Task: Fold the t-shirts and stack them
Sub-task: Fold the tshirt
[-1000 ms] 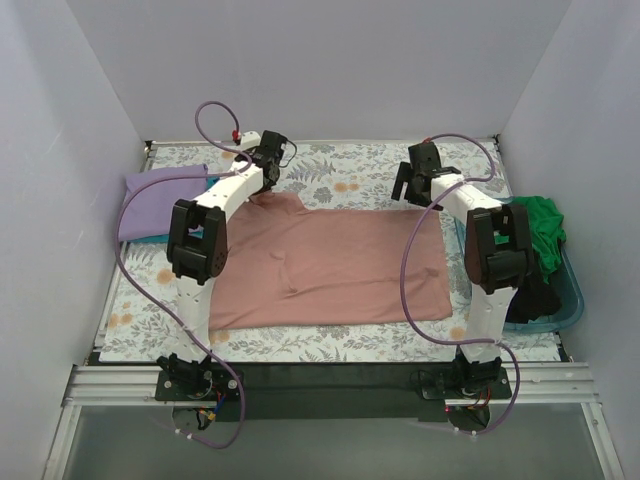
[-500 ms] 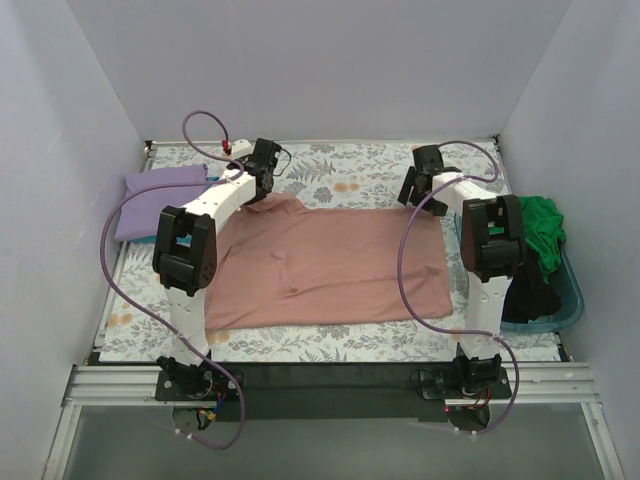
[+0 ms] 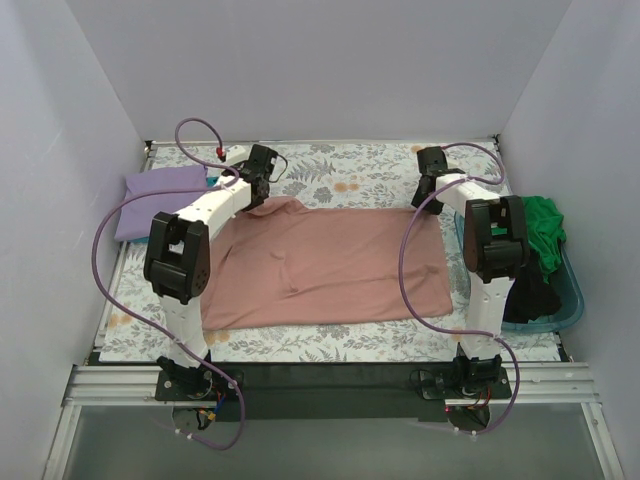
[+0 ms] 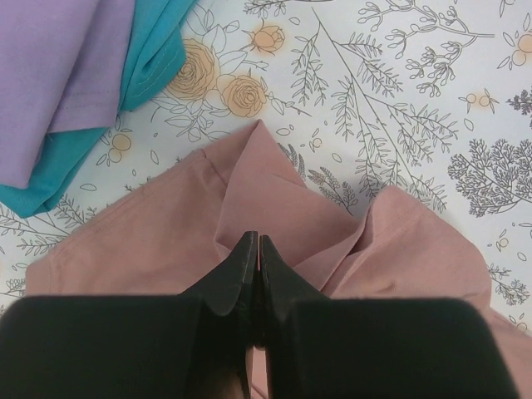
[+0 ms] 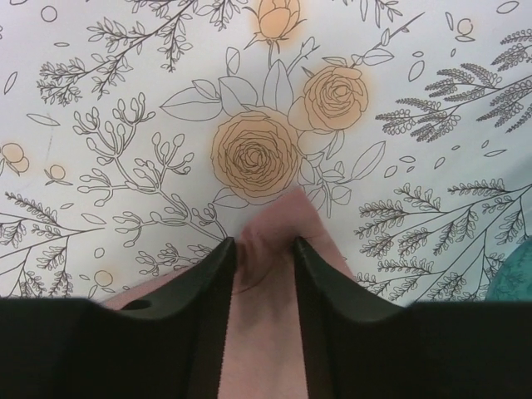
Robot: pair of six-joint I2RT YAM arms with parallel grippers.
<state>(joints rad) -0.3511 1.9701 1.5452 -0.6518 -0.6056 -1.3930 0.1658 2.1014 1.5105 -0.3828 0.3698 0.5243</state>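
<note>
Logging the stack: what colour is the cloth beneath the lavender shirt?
Teal: the teal shirt shows best in the left wrist view.

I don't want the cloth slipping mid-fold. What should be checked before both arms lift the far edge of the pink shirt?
1. Is the left gripper shut on the far left corner of the pink shirt? Ok.
2. Is the right gripper pinching the far right corner? Not ok: its fingers stand apart with cloth between them.
3. Is the pink shirt spread flat? Not ok: its far left part is bunched up.
4. Is the purple shirt lying apart from the pink one? Ok.
5. Is the right arm's cable free of the cloth? Cannot tell.
</note>
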